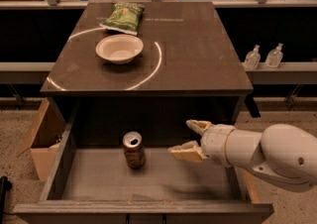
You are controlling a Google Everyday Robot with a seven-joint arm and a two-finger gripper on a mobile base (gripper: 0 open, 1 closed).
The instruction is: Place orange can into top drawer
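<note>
The orange can (133,149) is seen set upright in the top drawer (158,182), the gripper (191,140) held open and empty beside it, release judged complete, only a clean withdrawal required

Arm (282,156): one, white, thick, entering from the right of the drawer (148,182), forearm near level. Wrist (218,143): white collar over the drawer's right half. Gripper (182,137): pointing left over the drawer floor, two tan fingers (186,152) spread apart.
</note>
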